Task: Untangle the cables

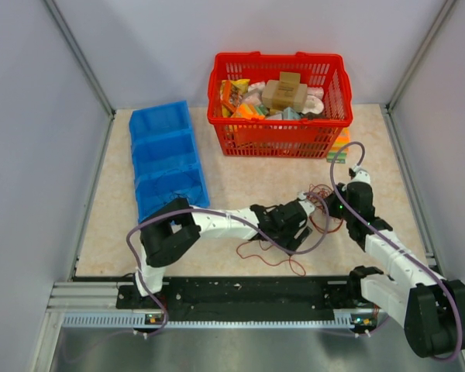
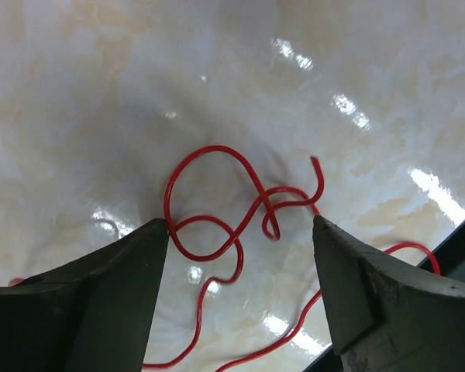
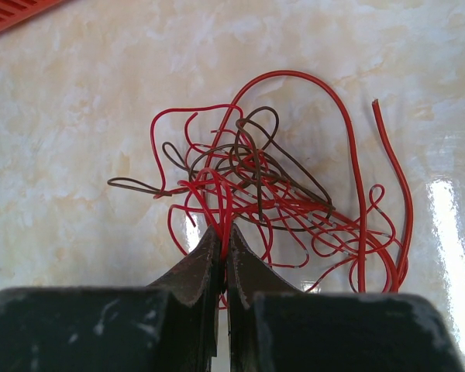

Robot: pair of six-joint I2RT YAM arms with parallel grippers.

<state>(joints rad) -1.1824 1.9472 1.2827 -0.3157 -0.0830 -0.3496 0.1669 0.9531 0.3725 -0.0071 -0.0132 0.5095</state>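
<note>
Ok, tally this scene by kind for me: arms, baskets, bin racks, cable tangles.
2 arms: left arm, right arm
1 red basket
1 blue bin rack
1 cable tangle
Total: 5

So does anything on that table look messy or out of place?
Only the wires: a knotted red and dark-red tangle, pinched at its near edge by the shut right gripper. A loose red strand curls on the tabletop beneath the open left gripper.
</note>
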